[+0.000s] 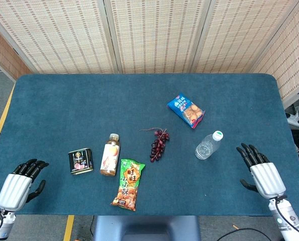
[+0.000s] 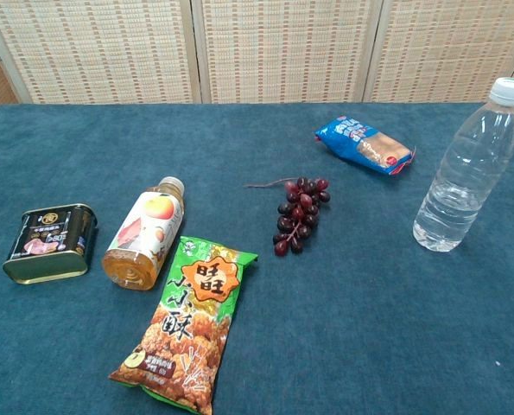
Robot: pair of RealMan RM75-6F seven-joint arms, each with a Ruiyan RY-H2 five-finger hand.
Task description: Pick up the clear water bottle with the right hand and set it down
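Note:
The clear water bottle (image 1: 208, 145) (image 2: 470, 169) with a white cap stands upright on the blue table (image 1: 64, 110), right of centre. My right hand (image 1: 260, 171) hovers near the table's front right edge, to the right of the bottle and apart from it, fingers spread and empty. My left hand (image 1: 19, 184) hovers at the front left corner, fingers apart, holding nothing. Neither hand shows in the chest view.
A bunch of dark grapes (image 1: 159, 144) lies left of the bottle, a blue snack packet (image 1: 185, 110) behind it. Further left are a juice bottle (image 1: 109, 154) lying down, a green snack bag (image 1: 128, 184) and a small tin (image 1: 81, 160).

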